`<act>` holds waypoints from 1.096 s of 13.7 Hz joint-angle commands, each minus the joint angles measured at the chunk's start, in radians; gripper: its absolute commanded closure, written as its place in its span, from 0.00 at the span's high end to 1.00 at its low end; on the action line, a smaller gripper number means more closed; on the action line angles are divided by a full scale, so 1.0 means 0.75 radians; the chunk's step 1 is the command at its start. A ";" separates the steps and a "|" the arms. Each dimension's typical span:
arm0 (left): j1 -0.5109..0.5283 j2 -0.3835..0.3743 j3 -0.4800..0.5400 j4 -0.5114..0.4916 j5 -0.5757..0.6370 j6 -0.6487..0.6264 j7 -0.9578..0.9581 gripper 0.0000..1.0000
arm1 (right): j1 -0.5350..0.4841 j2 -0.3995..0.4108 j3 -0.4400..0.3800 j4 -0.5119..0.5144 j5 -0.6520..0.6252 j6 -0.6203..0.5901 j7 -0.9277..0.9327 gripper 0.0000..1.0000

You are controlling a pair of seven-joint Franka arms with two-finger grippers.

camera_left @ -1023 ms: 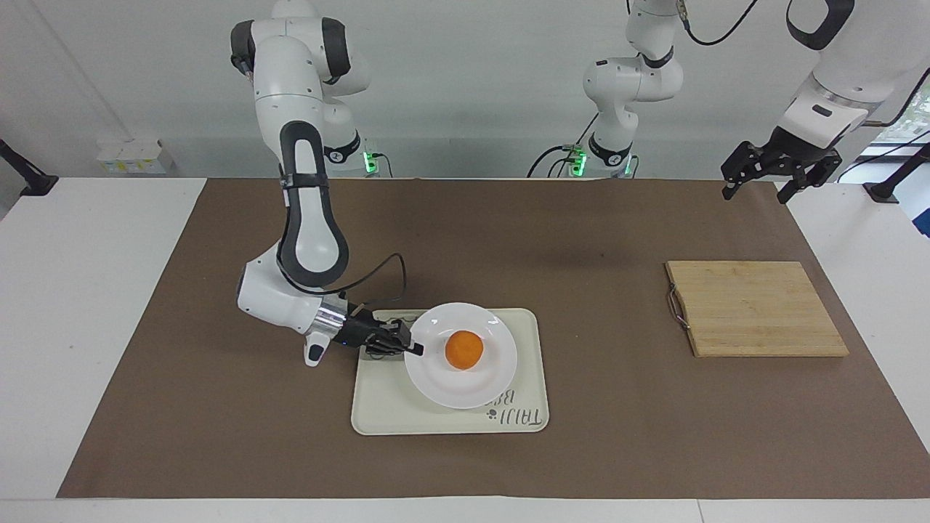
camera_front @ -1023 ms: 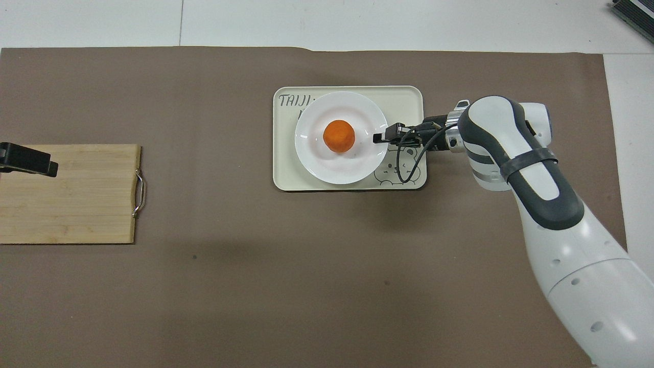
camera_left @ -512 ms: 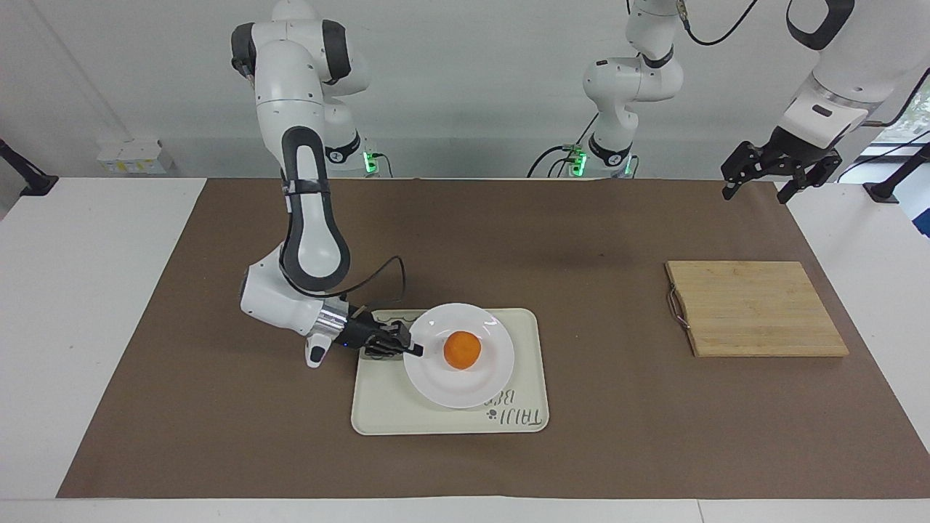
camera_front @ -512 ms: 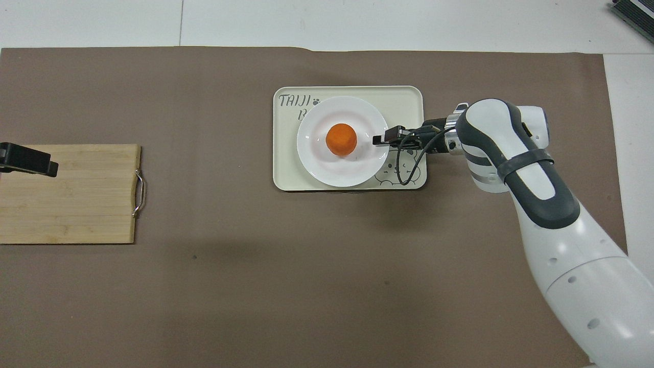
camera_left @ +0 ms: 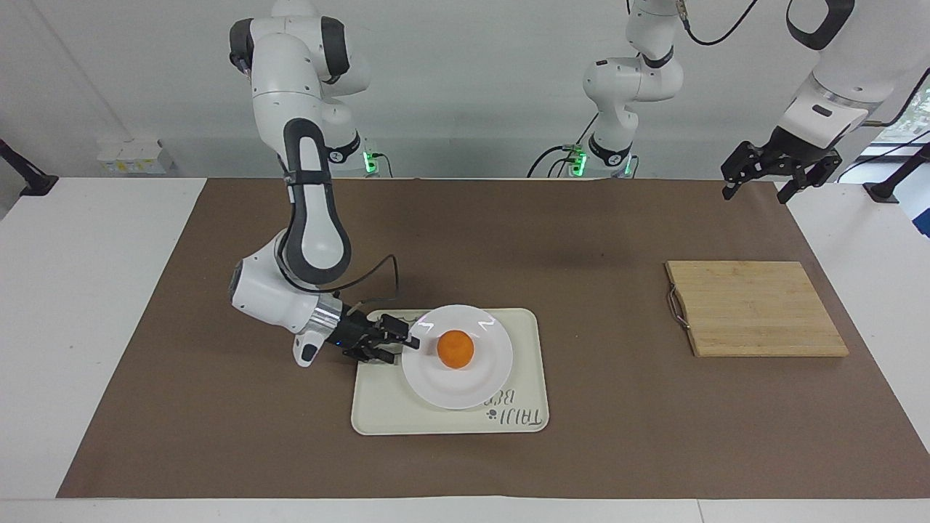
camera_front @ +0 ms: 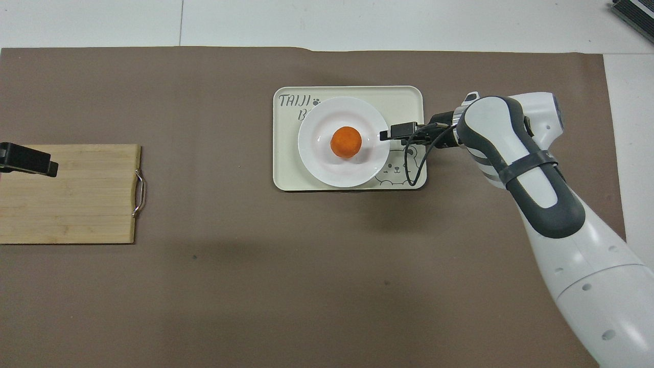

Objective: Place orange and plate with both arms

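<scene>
Item: plate (camera_left: 457, 367), white and round, lying on the cream tray (camera_left: 385, 407) at mid-table. We find it just beside the right gripper (camera_left: 404, 342), at the fingertips, its rim apparently released.

Item: orange (camera_left: 455, 349), resting on the plate's middle, a little past the right gripper's tips.

Item: right gripper, low over the tray's edge toward the right arm's end; its fingers look parted, gripping nothing.

Item: left gripper (camera_left: 759, 187), raised above the table's corner at the left arm's end, fingers spread, waiting. We note the wooden board (camera_left: 755, 309) below and apart from it.
</scene>
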 commanded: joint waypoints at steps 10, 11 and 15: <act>0.002 0.010 0.000 0.025 0.011 -0.021 0.012 1.00 | -0.024 -0.417 -0.010 0.012 -1.081 -0.121 0.661 1.00; 0.002 0.010 0.000 0.025 0.011 -0.021 0.012 1.00 | -0.030 -0.452 -0.023 0.012 -1.106 -0.150 0.694 1.00; 0.002 0.010 0.000 0.025 0.011 -0.021 0.012 1.00 | -0.071 -0.589 -0.035 0.014 -1.206 -0.328 0.707 1.00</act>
